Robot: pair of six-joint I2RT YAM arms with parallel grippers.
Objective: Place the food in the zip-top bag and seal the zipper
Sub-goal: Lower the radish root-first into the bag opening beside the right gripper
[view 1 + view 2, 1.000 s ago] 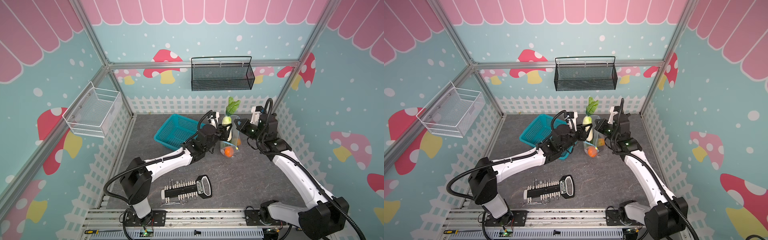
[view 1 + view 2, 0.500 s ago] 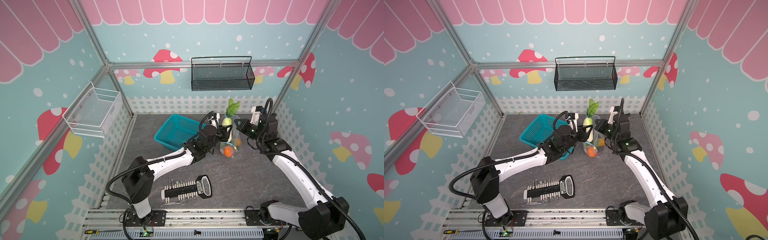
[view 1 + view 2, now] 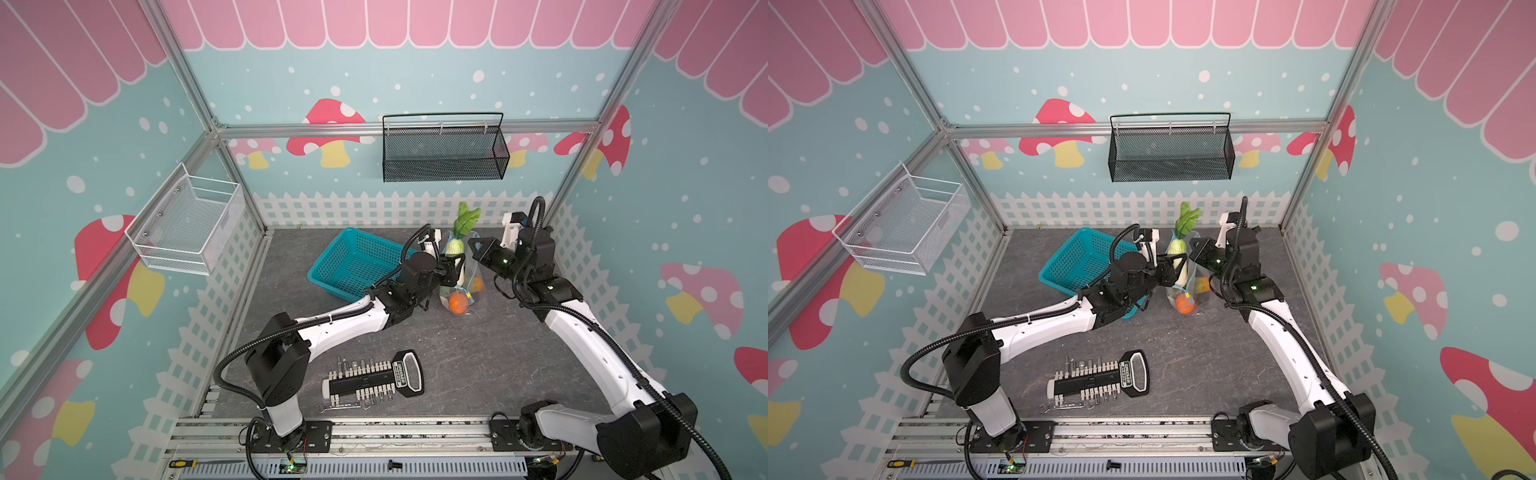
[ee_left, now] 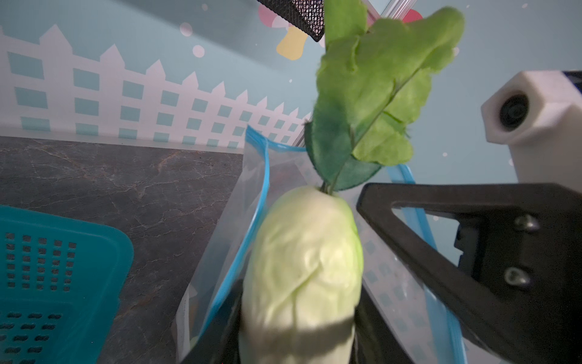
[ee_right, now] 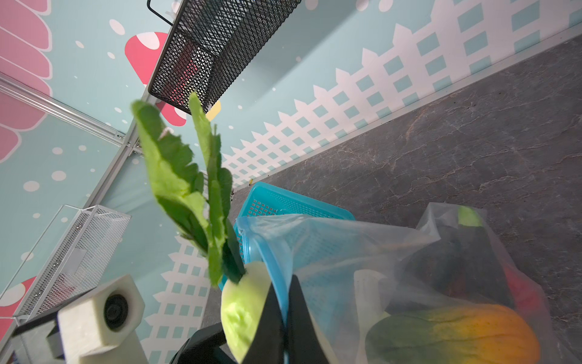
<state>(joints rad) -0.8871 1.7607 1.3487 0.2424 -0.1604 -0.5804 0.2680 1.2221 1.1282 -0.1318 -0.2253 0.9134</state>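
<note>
A: Entry one, cabbage (image 4: 302,274). Position?

B: Upright at the mouth of the bag (image 3: 473,286), 1 o'clock on the tabletop (image 3: 478,365). Left fingers (image 3: 449,270) clamp its pale body, partly spread. Depth inside: cannot tell.

A: Entry two, the bag.

B: Standing, other food inside. Right fingers (image 5: 302,321) closed on the zipper (image 4: 263,189) rim, one pinch only.

A: Hazards?

B: One: leaves (image 4: 378,94) rise well above the rim and will likely foul the zipper unless the cabbage goes lower. Two: left fingers sit at the mouth; pulling out may snag the film and drag the bag toward the basket (image 3: 353,262) at 11 o'clock. Three: film may slip from the single pinch; the mouth collapses and the cabbage drops outside.
</note>
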